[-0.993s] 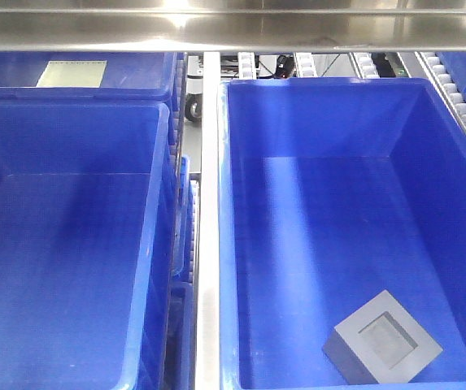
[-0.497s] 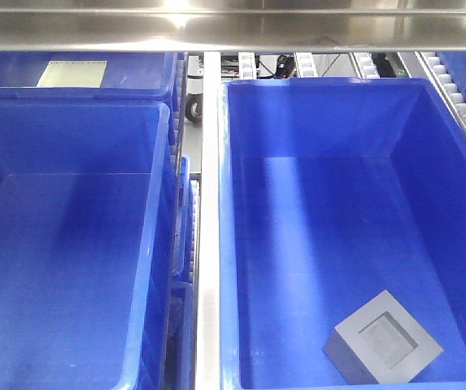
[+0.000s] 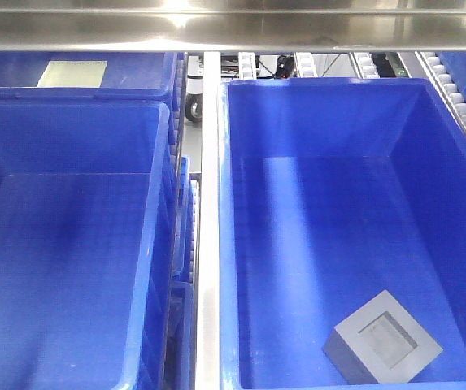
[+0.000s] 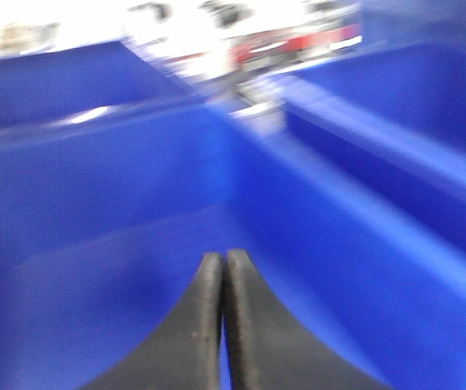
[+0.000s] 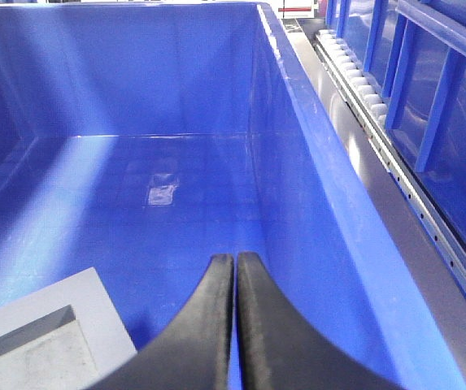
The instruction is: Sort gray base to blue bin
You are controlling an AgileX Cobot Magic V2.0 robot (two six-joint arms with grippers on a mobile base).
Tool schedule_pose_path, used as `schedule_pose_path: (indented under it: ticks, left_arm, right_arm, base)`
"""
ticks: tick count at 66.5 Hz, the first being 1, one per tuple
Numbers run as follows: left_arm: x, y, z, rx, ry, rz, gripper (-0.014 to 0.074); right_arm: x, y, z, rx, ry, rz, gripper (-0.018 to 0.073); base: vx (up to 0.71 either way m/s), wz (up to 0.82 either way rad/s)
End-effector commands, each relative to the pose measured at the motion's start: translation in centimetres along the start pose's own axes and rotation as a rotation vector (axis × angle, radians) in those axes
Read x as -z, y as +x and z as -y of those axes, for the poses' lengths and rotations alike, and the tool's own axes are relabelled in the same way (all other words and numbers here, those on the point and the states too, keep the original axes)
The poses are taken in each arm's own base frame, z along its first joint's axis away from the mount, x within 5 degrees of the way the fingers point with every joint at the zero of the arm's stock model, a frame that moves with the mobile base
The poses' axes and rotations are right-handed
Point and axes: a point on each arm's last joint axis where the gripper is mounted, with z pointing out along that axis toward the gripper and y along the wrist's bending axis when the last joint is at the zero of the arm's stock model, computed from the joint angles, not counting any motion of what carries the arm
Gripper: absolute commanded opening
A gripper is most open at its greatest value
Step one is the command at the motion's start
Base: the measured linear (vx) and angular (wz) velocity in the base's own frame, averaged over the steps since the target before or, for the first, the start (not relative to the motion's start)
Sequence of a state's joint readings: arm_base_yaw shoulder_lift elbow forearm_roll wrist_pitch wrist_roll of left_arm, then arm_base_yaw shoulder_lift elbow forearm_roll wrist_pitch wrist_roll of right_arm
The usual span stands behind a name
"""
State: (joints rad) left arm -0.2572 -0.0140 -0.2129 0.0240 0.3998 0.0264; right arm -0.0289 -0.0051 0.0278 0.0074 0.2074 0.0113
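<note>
The gray base lies flat on the floor of the right-hand blue bin, near its front wall, with its square recess facing up. In the right wrist view the base sits at the lower left. My right gripper hangs shut and holds nothing, above the bin floor just right of the base, near the bin's right wall. My left gripper is also shut on nothing, and its view is blurred. Neither gripper shows in the front view.
A like blue crate with a bare floor stands on the left, and its inner wall shows in the left wrist view. Behind it is a crate with a pale card. A metal rail divides the bins. Roller tracks run on the right.
The gray base has not moved. A faint dark patch on the left crate's floor has appeared.
</note>
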Motion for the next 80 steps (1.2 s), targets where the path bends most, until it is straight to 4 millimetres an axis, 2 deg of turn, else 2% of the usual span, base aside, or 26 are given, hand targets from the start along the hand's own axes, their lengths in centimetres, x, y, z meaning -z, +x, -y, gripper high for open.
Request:
schedule_pose_path:
  ticks: [1,11,20,43,80]
  left_arm:
    - [0.5,-1.4,-0.4,0.013,-0.095,0.106,-0.0008]
    - [0.4,-1.2,-0.7,0.014,-0.172,0.104,-0.0008]
    - [-0.1,-0.3,-0.8,-0.008,-0.195,0.137,-0.0008]
    - [-1.8,4.5,-0.7,-0.002,-0.185,0.074,-0.0008]
    - [-1.8,4.4,-0.7,-0.002,-0.185,0.073,-0.0008]
  right_arm:
    - [-0.1,-0.4,0.0,0.018,0.004,0.037,-0.0005]
    - [-0.1,-0.4,0.0,0.018,0.004,0.037,-0.0005]
    - [-0.1,-0.4,0.0,0.018,0.004,0.037,-0.0005]
    - [-0.1,-0.4,0.0,0.018,0.004,0.037,-0.0005]
    - [-0.1,-0.4,0.0,0.018,0.004,0.037,-0.0005]
  base:
    - [0.00,0.00]
    - [0.00,0.00]
    - [0.00,0.00]
    - [0.00,0.00]
    - [0.00,0.00]
